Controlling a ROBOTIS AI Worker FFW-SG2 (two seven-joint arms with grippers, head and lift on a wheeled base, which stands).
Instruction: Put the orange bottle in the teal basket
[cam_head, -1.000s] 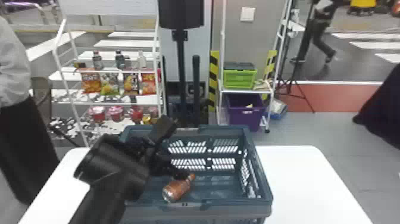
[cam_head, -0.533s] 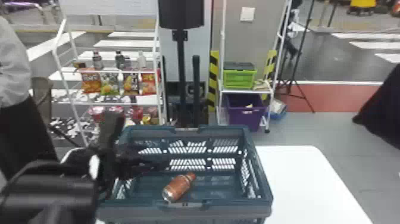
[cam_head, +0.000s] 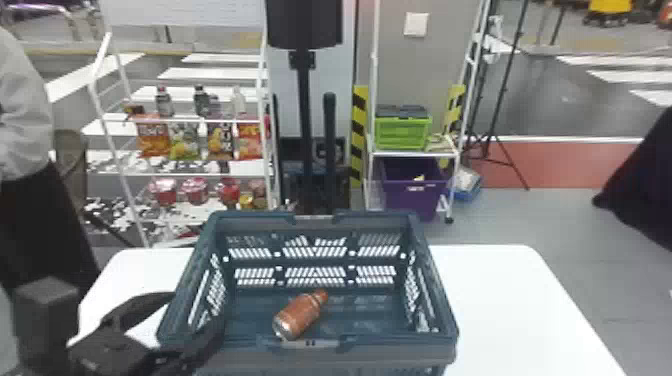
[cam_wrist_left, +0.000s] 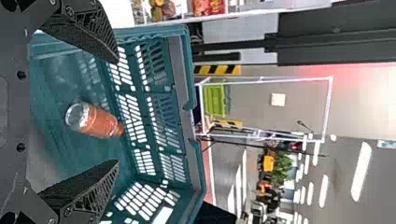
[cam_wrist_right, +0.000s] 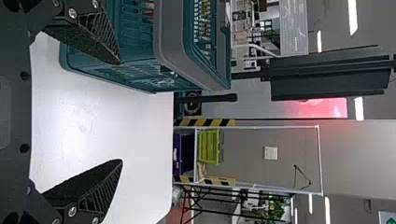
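In the head view, the orange bottle (cam_head: 300, 315) lies on its side on the floor of the teal basket (cam_head: 435, 295), near the front wall. My left gripper (cam_head: 200, 320) is at the basket's left front corner, to the left of the bottle and apart from it. In the left wrist view the left gripper (cam_wrist_left: 117, 112) stands open with nothing held, and the bottle (cam_wrist_left: 95, 121) lies inside the basket (cam_wrist_left: 187, 112) beyond the fingers. My right gripper (cam_wrist_right: 121, 112) is open in the right wrist view, over the white table beside the basket (cam_wrist_right: 173, 42).
The white table (cam_head: 510, 310) extends on both sides of the basket. Behind it stand a shelf (cam_head: 215, 174) with snack bags and bottles, a black post (cam_head: 303, 100), and a rack holding a green crate (cam_head: 402, 132) and a purple bin (cam_head: 412, 192). A person is at the left edge.
The left arm has drawn back from over the basket toward its left front corner, leaving more of the inside visible. The bottle keeps its place on the basket floor.
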